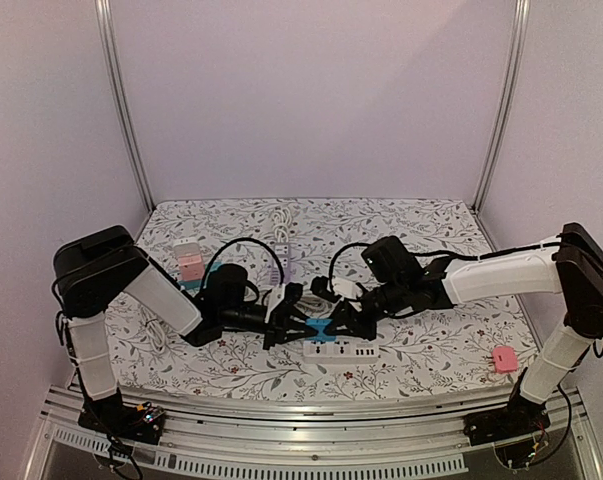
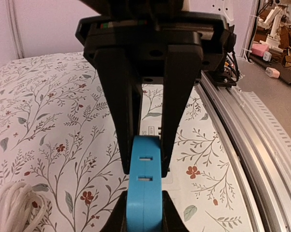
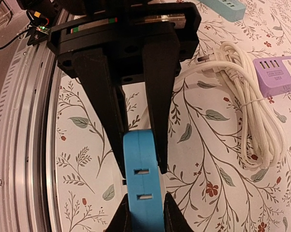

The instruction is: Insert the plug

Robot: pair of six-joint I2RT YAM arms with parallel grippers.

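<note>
**Both pincers on the plug**

Top: left pincer and right pincer meet, each clenched on the blue plug over the white power strip, by the counter's near edge; contact unclear
Left wrist: fingers clamp the plug's sides
Right wrist: same grip; coiled white cord alongside

Three power strips are lying on the tabletop: a white strip, a purple strip, a teal strip. One blue plug is showing. A pink block is sitting by the left edge, a second pink block by the right.
</note>
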